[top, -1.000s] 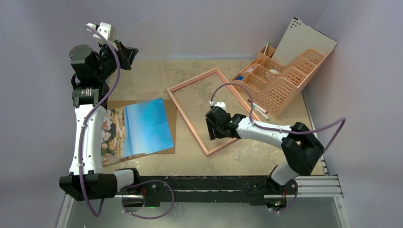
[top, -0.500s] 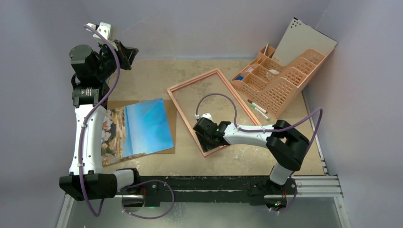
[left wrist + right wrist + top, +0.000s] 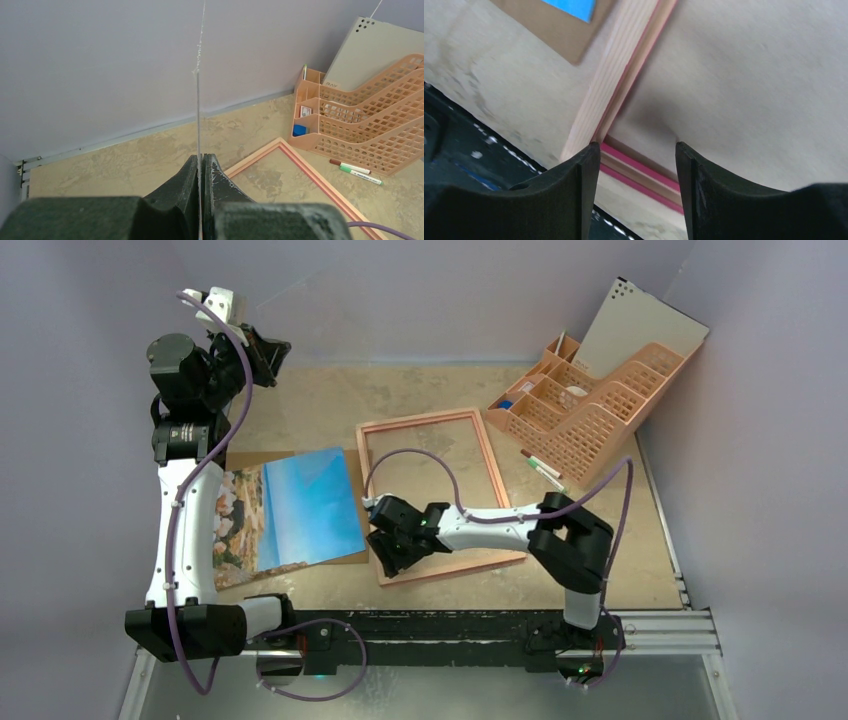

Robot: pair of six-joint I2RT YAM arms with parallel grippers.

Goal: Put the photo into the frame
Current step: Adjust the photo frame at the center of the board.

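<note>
The photo [image 3: 295,505], blue sky over tan rocks, lies face up on a brown backing board [image 3: 364,502] at the left. The frame [image 3: 420,419] lies flat at the centre, its pale wood side up with pink along the inner edge [image 3: 624,65]. My right gripper [image 3: 392,550] is low over the frame's near-left corner. It is open [image 3: 636,150], and its jaws straddle that corner. My left gripper [image 3: 265,350] hangs high at the back left. It is shut [image 3: 201,157] on a thin clear pane [image 3: 198,100], seen edge-on.
A peach desk organiser [image 3: 585,405] stands at the back right with a grey board [image 3: 640,330] leaning behind it. Two markers [image 3: 543,468] lie in front of it. The black rail [image 3: 440,630] with the arm bases runs along the near edge.
My right arm swung left, and the frame's near corner went with it towards the photo. The frame turned from diagonal to nearly square with the table. The left arm has not moved.
</note>
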